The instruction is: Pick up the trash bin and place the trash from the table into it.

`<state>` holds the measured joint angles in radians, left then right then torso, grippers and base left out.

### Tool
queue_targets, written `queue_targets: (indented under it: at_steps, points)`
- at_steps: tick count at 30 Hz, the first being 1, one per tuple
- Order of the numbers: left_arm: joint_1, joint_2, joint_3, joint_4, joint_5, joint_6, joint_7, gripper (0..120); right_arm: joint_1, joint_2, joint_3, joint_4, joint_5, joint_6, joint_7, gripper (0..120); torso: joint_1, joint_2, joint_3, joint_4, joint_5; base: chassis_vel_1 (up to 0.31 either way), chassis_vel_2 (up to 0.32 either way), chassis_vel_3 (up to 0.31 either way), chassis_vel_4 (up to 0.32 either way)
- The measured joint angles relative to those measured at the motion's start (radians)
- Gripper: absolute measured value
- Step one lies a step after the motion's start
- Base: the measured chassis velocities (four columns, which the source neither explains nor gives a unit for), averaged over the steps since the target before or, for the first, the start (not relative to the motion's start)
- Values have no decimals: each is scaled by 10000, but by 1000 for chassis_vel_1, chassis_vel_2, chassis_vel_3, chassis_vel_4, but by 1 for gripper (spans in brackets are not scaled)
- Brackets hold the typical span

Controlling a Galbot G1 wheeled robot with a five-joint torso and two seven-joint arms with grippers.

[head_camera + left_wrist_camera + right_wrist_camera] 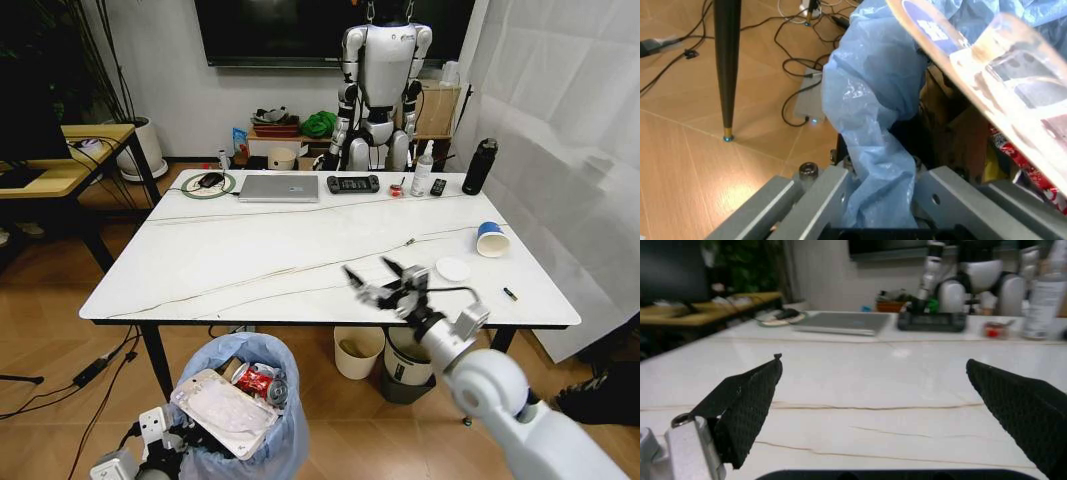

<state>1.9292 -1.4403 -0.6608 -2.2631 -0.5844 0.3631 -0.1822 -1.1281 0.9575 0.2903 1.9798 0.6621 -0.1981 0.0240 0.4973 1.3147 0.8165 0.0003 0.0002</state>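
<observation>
The trash bin [245,400], lined with a light-blue bag, hangs low in front of the table's near left edge. My left gripper [165,440] is shut on its rim, and the left wrist view shows the blue bag [873,125] pinched between the grey fingers [820,200]. A flat white pouch [222,410] and a crushed red can [255,380] lie in the bin. On the white marble table [250,260], a blue paper cup [491,239] and a white lid [452,268] lie at the right. My right gripper [372,280] hovers open over the near right part, left of the lid, with nothing between its black fingers [747,405].
At the table's far edge sit a laptop [279,187], a mouse on a round pad [209,181], a controller [352,184], a spray bottle [425,168] and a black bottle [479,166]. A cream bin [358,352] and a white-grey bin [405,365] stand under the table. A wooden desk [60,165] is at the left.
</observation>
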Motion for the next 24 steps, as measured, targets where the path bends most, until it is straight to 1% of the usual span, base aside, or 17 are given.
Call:
queue_targets:
  at_steps: [4, 5, 8, 9, 10, 12, 18, 22, 23, 24]
  points:
    - [-16, 24, 98, 45, -3, -44, 40, 0, 670, -225, 436, -1186, -381, -777, 40, 100, 0, 0, 0, 0, 0, 0, 0, 0, 0]
    - [-16, 24, 98, 45, -3, -44, 40, 0, 670, -225, 436, -1186, -381, -777, 40, 100, 0, 0, 0, 0, 0, 0, 0, 0, 0]
    - [-23, -1, 134, 52, 7, -65, 52, 0, 1213, -395, 426, -2220, -693, -982, -276, 100, 0, 0, 0, 1, -2, 0, 0, 0, 0]
    - [-23, -4, 137, 51, 9, -66, 54, 0, 1285, -420, 404, -2380, -731, -995, -333, 100, 0, 0, 0, 1, -1, 0, 0, 0, 0]
    - [-26, -29, 145, 52, 28, -73, 57, 0, 1585, -501, 279, -3102, -862, -1061, -569, 100, 0, -1, 1, 1, 0, 0, 0, 0, 0]
    - [-28, -40, 146, 52, 32, -75, 57, 0, 1674, -519, 233, -3309, -875, -1086, -631, 100, 1, -1, 1, 0, 1, 0, 0, 0, 0]
    - [-10, -119, 141, 52, 83, -90, 59, 0, 2439, -570, -352, -4848, -907, -1219, -1096, 100, 1, -1, 1, 0, -2, 0, 0, 0, 0]
    - [8, -153, 144, 48, 112, -102, 59, 0, 2710, -549, -528, -5206, -918, -1211, -1178, 100, 1, -1, 1, 0, -1, 0, 0, 0, 0]
    - [17, -165, 149, 47, 121, -110, 59, 0, 2800, -538, -579, -5316, -928, -1197, -1196, 100, 1, -1, 1, 1, -1, 0, 0, 0, 0]
    - [28, -182, 155, 44, 130, -116, 59, 0, 2896, -516, -622, -5431, -934, -1182, -1204, 94, 0, -1, 1, 1, -2, 0, 0, 0, 0]
